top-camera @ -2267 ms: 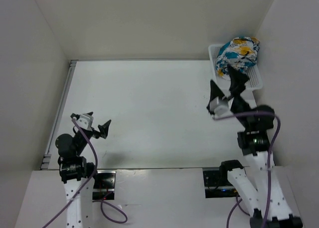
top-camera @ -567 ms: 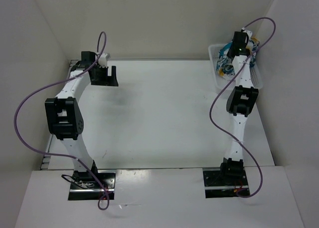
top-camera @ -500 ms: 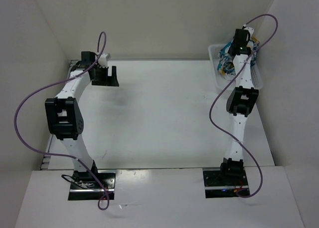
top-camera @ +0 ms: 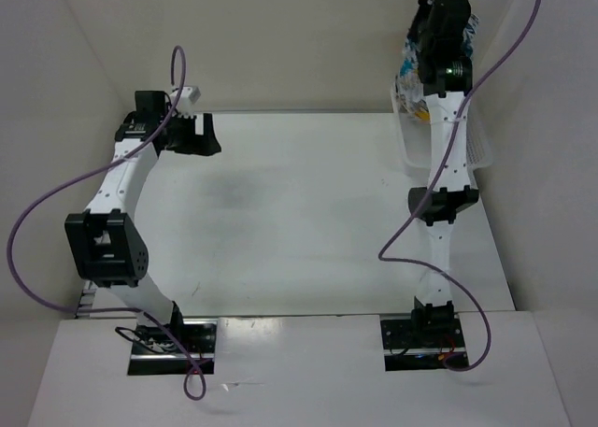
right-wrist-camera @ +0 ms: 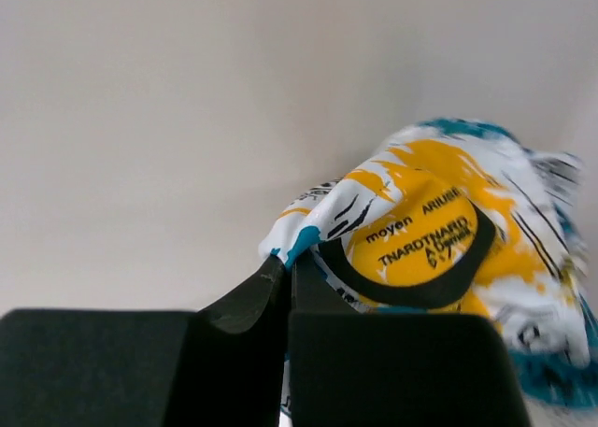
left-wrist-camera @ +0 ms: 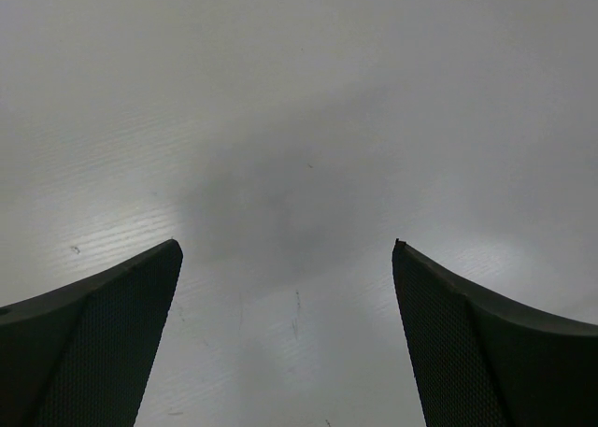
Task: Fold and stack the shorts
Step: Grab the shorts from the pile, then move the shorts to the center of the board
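Note:
The shorts (right-wrist-camera: 420, 231), white fabric with teal, yellow-orange and black print, are bunched at the tips of my right gripper (right-wrist-camera: 286, 261), which is shut on a fold of the cloth. From above, my right arm (top-camera: 448, 67) reaches high over the back right corner. It covers its own fingers there, and only bits of the shorts (top-camera: 409, 64) show beside it, above the white basket (top-camera: 404, 133). My left gripper (top-camera: 210, 135) hangs open over the back left of the table; between its fingers (left-wrist-camera: 112, 334) is only bare table.
The white basket stands against the right wall at the back. White walls close in the table (top-camera: 299, 212) on the left, back and right. Purple cables loop from both arms.
My right gripper has shut on the shorts and risen, lifting them up from the basket. My left gripper has moved toward the back of the table and stayed open.

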Robot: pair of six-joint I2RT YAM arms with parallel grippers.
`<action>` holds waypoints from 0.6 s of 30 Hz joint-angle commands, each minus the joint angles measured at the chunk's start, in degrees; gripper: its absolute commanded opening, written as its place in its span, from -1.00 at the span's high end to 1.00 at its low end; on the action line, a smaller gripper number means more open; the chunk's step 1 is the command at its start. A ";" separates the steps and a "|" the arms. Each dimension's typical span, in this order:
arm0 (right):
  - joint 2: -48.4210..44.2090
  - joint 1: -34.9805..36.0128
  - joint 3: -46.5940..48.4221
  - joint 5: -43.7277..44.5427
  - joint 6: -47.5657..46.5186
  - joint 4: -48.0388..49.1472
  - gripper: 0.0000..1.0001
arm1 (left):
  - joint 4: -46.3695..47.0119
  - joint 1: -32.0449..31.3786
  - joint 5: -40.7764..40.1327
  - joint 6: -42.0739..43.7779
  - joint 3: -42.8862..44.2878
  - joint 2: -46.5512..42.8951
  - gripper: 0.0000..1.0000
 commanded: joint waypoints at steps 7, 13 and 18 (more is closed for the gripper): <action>-10.97 20.86 3.47 -12.40 1.45 -16.58 1.00 | 1.27 -0.15 -3.05 0.23 -17.69 -23.96 -1.00; -12.02 37.38 1.46 -9.42 2.87 -21.16 1.00 | -0.31 1.87 -5.25 0.23 -26.22 -38.37 -1.00; -13.35 42.40 -3.81 -8.28 2.87 -21.16 1.00 | -0.31 4.77 -5.96 0.23 -30.09 -44.10 -1.00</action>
